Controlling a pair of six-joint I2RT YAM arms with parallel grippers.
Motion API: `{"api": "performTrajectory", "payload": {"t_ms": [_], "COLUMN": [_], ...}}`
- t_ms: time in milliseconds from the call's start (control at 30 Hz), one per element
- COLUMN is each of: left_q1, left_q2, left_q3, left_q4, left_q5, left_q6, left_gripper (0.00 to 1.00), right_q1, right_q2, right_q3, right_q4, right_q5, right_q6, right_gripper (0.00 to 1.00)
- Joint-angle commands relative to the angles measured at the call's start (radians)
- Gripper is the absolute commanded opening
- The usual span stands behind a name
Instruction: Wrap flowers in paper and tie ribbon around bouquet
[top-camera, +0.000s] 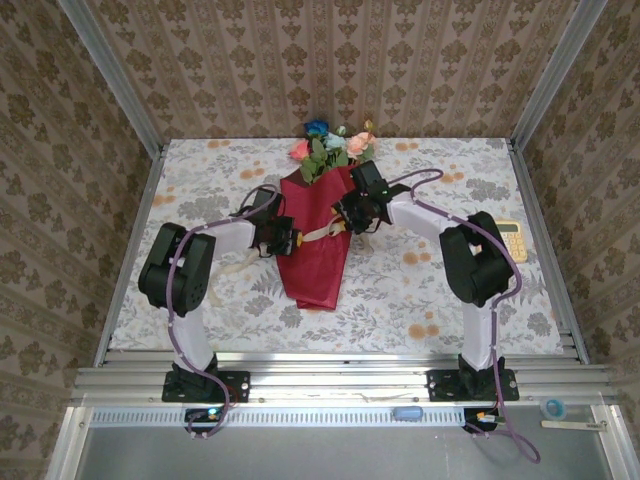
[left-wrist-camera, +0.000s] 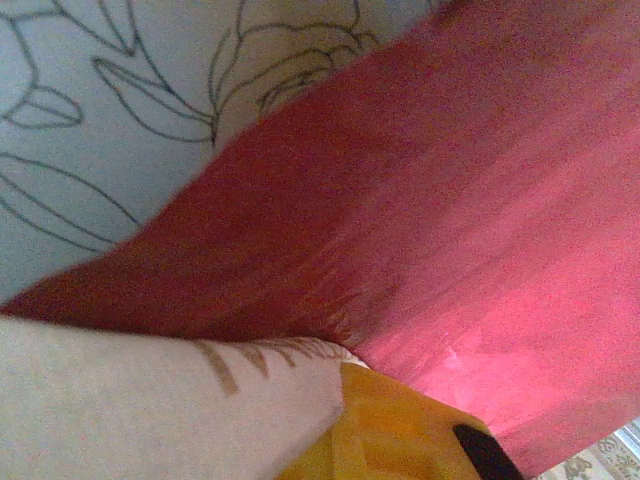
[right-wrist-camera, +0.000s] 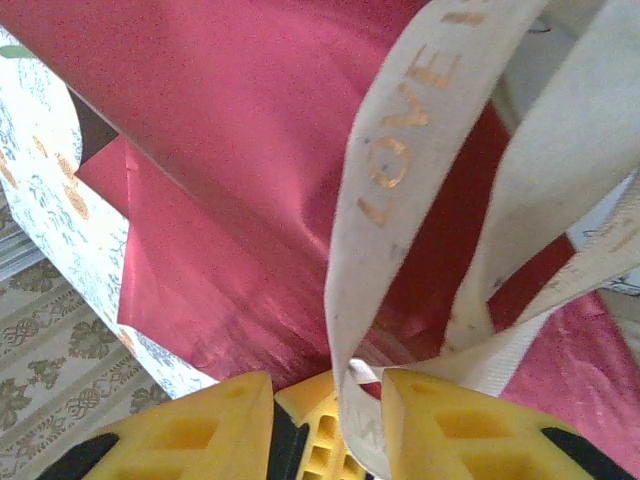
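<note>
A white cloth-covered surface (top-camera: 420, 290) printed with grey leaves and orange blossoms lies under everything. Well off to the right of the right end effector (top-camera: 352, 213), near the surface's edge, sits a pale yellow pocket calculator (top-camera: 511, 239). Brown damask-patterned wall panels (top-camera: 330, 60) rise beyond that end effector, set in a silver aluminium frame (top-camera: 135, 100). On the near rail, well in front of it, rest a small blue capsule-shaped object (top-camera: 407, 412) and, further right, a small light blue ring (top-camera: 553, 407).

The bouquet (top-camera: 318, 245) lies in the middle of the desk (top-camera: 420, 290), flowers (top-camera: 330, 148) toward 12 o'clock, tip toward 6. The ribbon (top-camera: 322, 232) crosses its middle. A calculator (top-camera: 510, 238) sits well apart at 3 o'clock.
</note>
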Motion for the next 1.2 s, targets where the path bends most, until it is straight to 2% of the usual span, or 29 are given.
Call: {"api": "performTrajectory", "payload": {"t_ms": [0, 100, 200, 233, 333, 533, 833, 1167], "left_q1": [0.011, 0.014, 0.018, 0.02, 0.032, 0.068, 0.104, 0.172], "left_q2": [-0.037, -0.037, -0.039, -0.043, -0.053, -0.055, -0.083, -0.211], "left_q3": [-0.013, -0.01, -0.017, -0.021, -0.035, -0.044, -0.037, -0.071], "left_q4": [-0.007, -0.002, 0.002, 0.004, 0.007, 0.025, 0.035, -0.028], "left_q5": [-0.001, 0.003, 0.005, 0.005, 0.003, 0.015, 0.01, -0.006], "left_q6": [0.001, 0.008, 0.013, 0.017, 0.033, 0.091, 0.136, 0.206], "left_gripper": [0.0, 0.0, 0.0, 0.0, 0.0, 0.0, 0.0, 0.0], "right_q1": [0.008, 0.011, 0.01, 0.007, 0.0, -0.055, -0.24, -0.43], "right_q2": [0.038, 0.057, 0.05, 0.035, -0.043, -0.212, -0.503, -0.68], "right_q3": [0.037, 0.049, 0.042, 0.036, 0.036, 0.068, -0.133, -0.246], "right_q4": [-0.034, -0.044, -0.054, -0.052, -0.056, -0.155, -0.062, -0.038], "right_q5": [0.013, 0.007, 0.013, 0.021, 0.058, 0.037, -0.048, -0.115], "right_q6": [-0.003, -0.005, -0.005, -0.007, -0.048, -0.183, -0.27, -0.287], "right_gripper": [0.32, 0.25, 0.04, 0.0, 0.0, 0.0, 0.0, 0.0]}}
